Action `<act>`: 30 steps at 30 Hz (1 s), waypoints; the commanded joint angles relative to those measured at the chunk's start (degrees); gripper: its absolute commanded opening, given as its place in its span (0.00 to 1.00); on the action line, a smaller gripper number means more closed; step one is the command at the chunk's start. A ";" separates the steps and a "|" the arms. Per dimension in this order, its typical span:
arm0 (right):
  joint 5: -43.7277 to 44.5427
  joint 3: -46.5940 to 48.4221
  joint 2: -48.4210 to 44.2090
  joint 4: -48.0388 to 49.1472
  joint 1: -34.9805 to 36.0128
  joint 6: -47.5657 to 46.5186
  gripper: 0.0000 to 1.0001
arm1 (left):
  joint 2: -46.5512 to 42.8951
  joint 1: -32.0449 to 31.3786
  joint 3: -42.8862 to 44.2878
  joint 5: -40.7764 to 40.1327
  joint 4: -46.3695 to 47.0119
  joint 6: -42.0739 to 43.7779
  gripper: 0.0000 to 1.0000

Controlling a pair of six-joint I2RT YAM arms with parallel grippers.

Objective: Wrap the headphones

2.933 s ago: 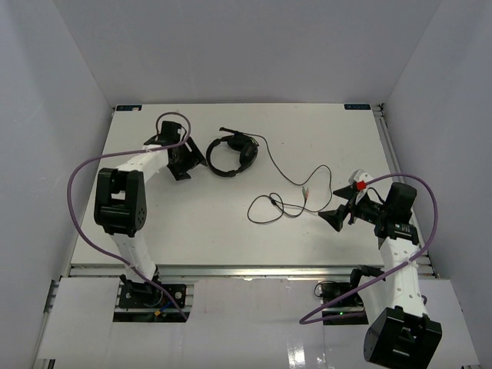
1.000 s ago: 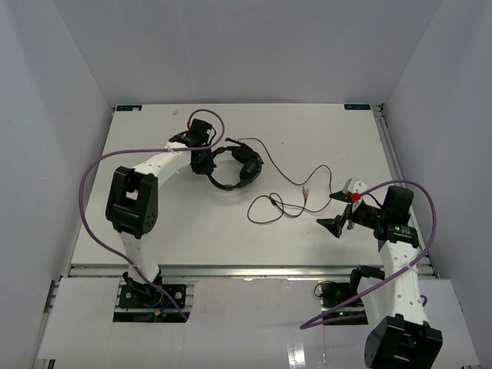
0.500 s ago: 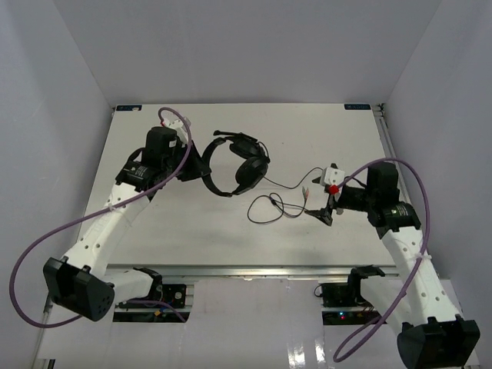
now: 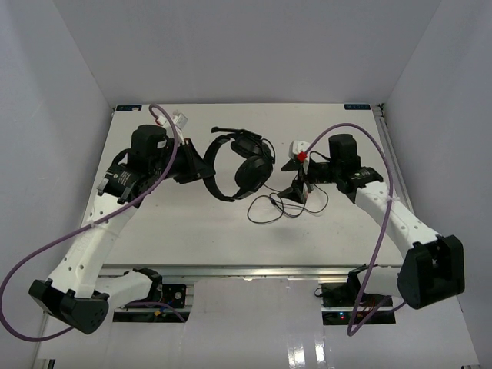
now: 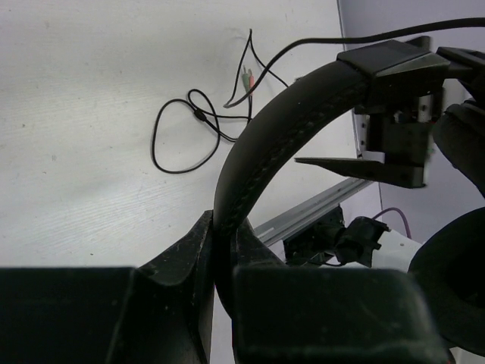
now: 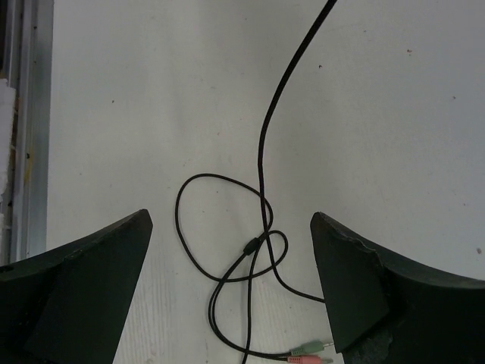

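Note:
The black headphones (image 4: 244, 165) hang raised above the table, earcups to the right. My left gripper (image 4: 198, 171) is shut on the padded headband (image 5: 267, 140), which rises from between its jaws (image 5: 220, 246). The thin black cable (image 4: 267, 207) trails from the headset down to loose loops on the table (image 5: 186, 133). My right gripper (image 4: 300, 187) hovers open well above those loops. In the right wrist view the cable (image 6: 261, 155) crosses between the wide-apart fingers (image 6: 91, 280), nothing is gripped, and the green and pink plugs (image 6: 311, 350) lie by the right finger.
The white table (image 4: 192, 223) is walled on three sides. Its aluminium rail (image 4: 254, 270) runs along the near edge, also seen as a rail (image 6: 17, 114) in the right wrist view. Purple robot cables (image 4: 69, 238) loop off both arms.
My left gripper closed on the headband and lifted the headphones up and rightward. My right arm swung left and forward from the right side to above the cable loops.

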 commanded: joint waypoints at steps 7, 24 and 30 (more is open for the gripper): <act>5.13 8.45 14.23 8.06 8.23 -2.87 0.91 | -4.21 -0.05 4.52 4.19 0.12 -3.58 0.00; 1.89 3.41 21.93 14.03 9.53 -4.20 0.67 | -7.47 -0.05 11.84 -0.04 1.56 -8.87 0.00; -4.31 1.52 21.34 16.87 9.56 -2.12 0.59 | -7.32 -0.05 14.10 0.72 2.96 -11.85 0.00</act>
